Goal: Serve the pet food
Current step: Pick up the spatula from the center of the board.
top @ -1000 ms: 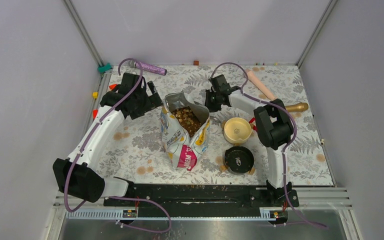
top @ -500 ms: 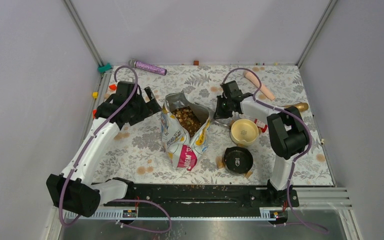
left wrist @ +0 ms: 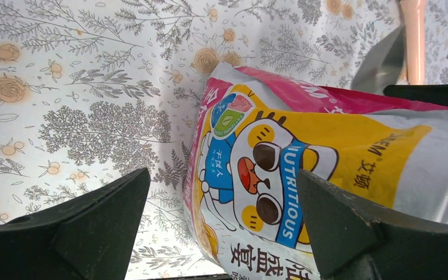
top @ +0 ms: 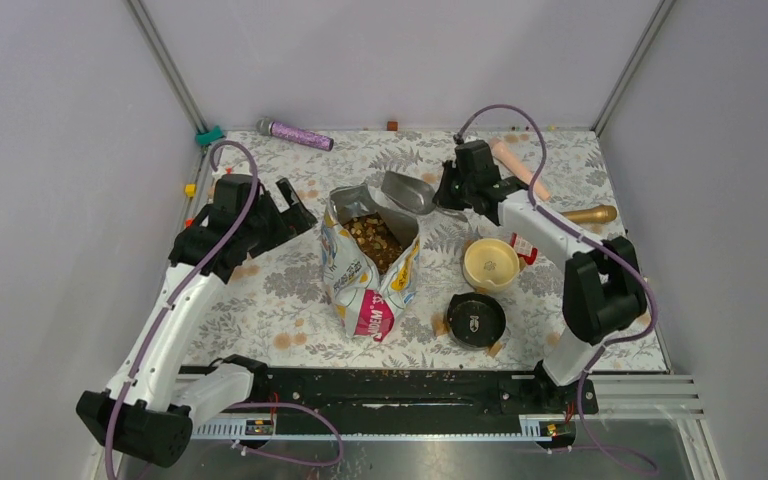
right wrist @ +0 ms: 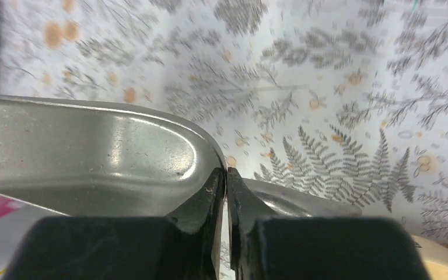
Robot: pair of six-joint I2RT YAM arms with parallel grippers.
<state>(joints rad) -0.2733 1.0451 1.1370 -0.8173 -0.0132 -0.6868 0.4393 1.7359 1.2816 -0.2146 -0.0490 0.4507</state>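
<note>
Pet food point(top: 372, 240): loose heap of small brown, tan and orange kibble inside the open white, yellow and pink cartoon-printed bag point(top: 365, 295), mid-table.

Bag upright on the floral-patterned table cover point(top: 280, 290), mouth gaping upward, kibble well below the rim. Right gripper point(top: 447, 192) just beyond the bag's far right corner, fingers point(right wrist: 207, 195) clenched on the shiny metal scoop point(top: 407, 192), scoop bowl pointing toward the bag mouth; contact with the bag impossible to tell. Left gripper point(top: 295, 203) left of the bag and apart from it, fingers point(left wrist: 93, 216) spread wide, grasping nothing, with the bag's cartoon face between them in the wrist view. Cream round bowl point(top: 490, 263) near the bag's right side. Black round dish point(top: 476, 319) just beside the bowl, toward the arm bases.
</note>
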